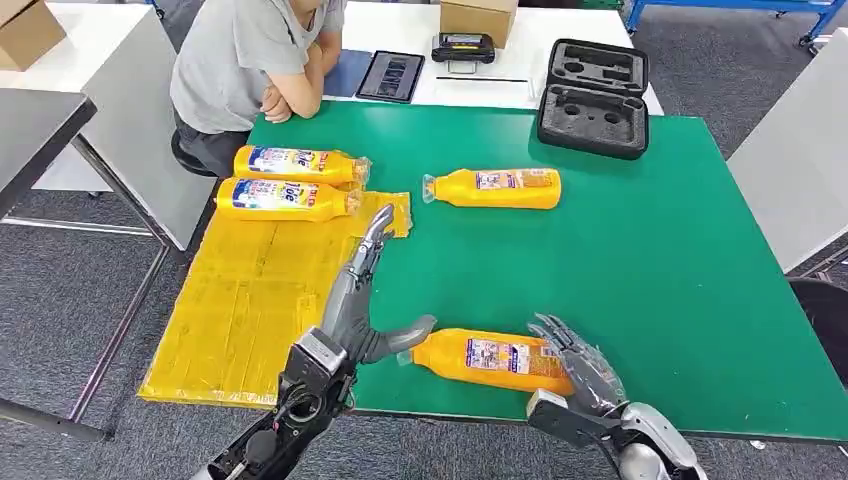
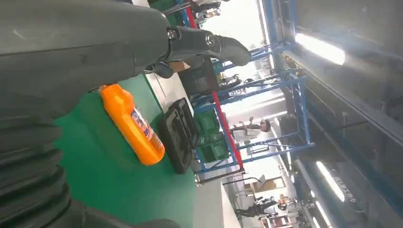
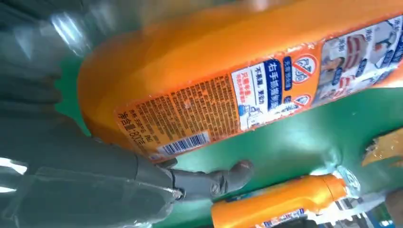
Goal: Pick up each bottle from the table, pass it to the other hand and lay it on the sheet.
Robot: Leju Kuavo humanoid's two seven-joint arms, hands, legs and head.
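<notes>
Near bottle (image 1: 490, 358): lies on its side at the lower centre of the head view, close to the near edge of the green worktop (image 1: 680, 260), cap pointing left.
Right hand (image 1: 578, 365): its fingers are laid over the base end of the near bottle; the right wrist view shows the thumb under the bottle, but the hand has not yet closed on this bottle.
Left hand (image 1: 365, 285): released, fingers stretched up the frame, thumb pointing toward the cap of the near bottle; it holds nothing.
Far bottle (image 1: 492, 188): lies alone on the worktop at the upper centre, with free green surface around it and to the right.
Yellow sheet (image 1: 260, 300): at the left, hanging over the worktop's left and near edges; two bottles (image 1: 290, 182) lie on its upper end.
Black case (image 1: 594, 97): open, at the upper edge of the worktop.
Person (image 1: 250, 60): seated at the upper left, head cut off by the frame.
Left wrist view: shows the far bottle before the black case; ribbed cover hides much.
Right wrist view: label close up, partly blurred.
</notes>
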